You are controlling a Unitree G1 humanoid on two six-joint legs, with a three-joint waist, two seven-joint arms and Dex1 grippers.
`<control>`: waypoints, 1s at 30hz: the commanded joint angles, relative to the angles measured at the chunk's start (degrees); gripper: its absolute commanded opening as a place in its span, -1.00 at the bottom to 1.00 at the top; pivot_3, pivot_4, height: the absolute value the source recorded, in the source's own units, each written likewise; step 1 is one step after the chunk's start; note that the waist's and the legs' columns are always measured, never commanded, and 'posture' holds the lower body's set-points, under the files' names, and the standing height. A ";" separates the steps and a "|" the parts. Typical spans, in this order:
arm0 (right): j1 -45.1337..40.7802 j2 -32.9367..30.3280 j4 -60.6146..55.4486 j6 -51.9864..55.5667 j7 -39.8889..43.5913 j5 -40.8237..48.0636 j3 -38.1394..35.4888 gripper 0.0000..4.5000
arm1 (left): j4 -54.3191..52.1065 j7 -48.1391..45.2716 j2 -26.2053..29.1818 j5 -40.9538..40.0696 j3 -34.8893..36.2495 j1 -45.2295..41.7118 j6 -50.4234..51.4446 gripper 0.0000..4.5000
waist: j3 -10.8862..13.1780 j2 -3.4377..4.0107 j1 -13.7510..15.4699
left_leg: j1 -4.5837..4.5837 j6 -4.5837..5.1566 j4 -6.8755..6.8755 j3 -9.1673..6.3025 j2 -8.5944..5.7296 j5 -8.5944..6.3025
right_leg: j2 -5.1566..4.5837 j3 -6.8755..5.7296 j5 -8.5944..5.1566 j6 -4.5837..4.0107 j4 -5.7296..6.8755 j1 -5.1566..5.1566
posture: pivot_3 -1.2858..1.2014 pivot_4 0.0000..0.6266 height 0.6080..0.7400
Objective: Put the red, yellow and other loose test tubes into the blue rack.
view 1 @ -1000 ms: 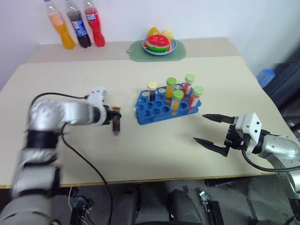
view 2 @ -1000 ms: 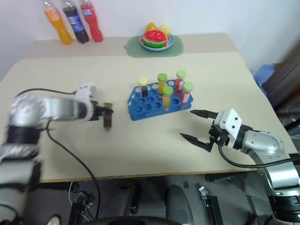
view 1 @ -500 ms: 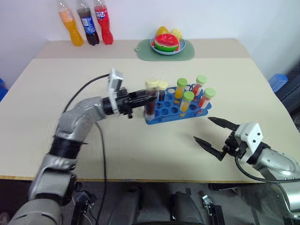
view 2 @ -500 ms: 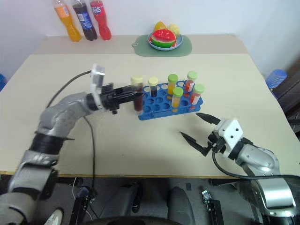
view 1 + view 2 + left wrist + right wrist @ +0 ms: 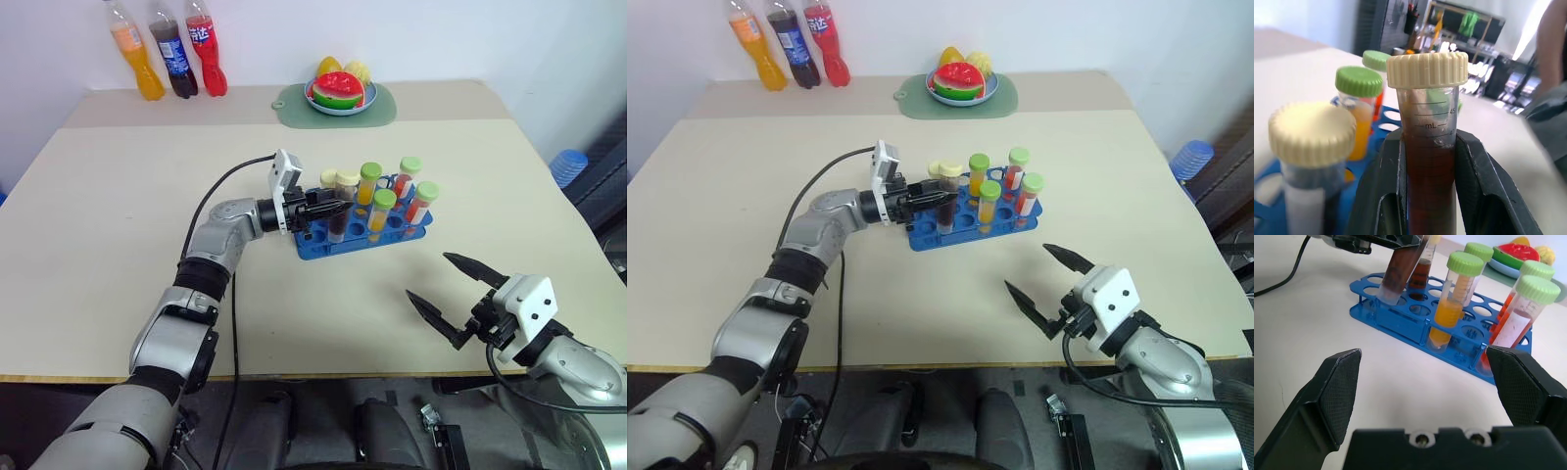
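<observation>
Test tube with a cream cap and dark brown liquid [image 5: 1430, 142] sits clenched between the two black fingers of the left tool [image 5: 328, 208], gripped on the barrel just below the cap, and from the right wrist view its lower end appears to be entering or resting in a hole near the front left corner of the blue rack [image 5: 323, 247], leaning slightly rather than standing plumb. Right beside the tool, another cream-capped tube [image 5: 1311, 147] already stands in the rack, and beyond it are green-capped tubes with orange [image 5: 367, 191] and red [image 5: 419, 204] contents. The right tool [image 5: 458, 299] hovers over the surface well off to the side of the rack, its fingers spread wide and holding nothing. To finish this step well, I would judge that the left tool should bring the tube upright over its hole before pushing down, so the rounded tip slides through both tiers of the rack instead of catching on the rim. It should keep clear of the neighbouring cream cap, lower until the tube is seated, and only then let go and back away without nudging the rack.
</observation>
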 commanded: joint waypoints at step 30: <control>-0.08 3.02 6.67 -1.84 0.36 2.11 -4.17 1.00 | -40.09 10.68 14.21 7.49 16.94 48.88 -10.35 0.63 | -0.07 0.05 -0.88 | 0.17 0.02 -0.11 -0.01 0.05 -0.06 | -0.17 0.18 -0.04 -0.04 0.14 0.01 | 0.03 -0.52 1.00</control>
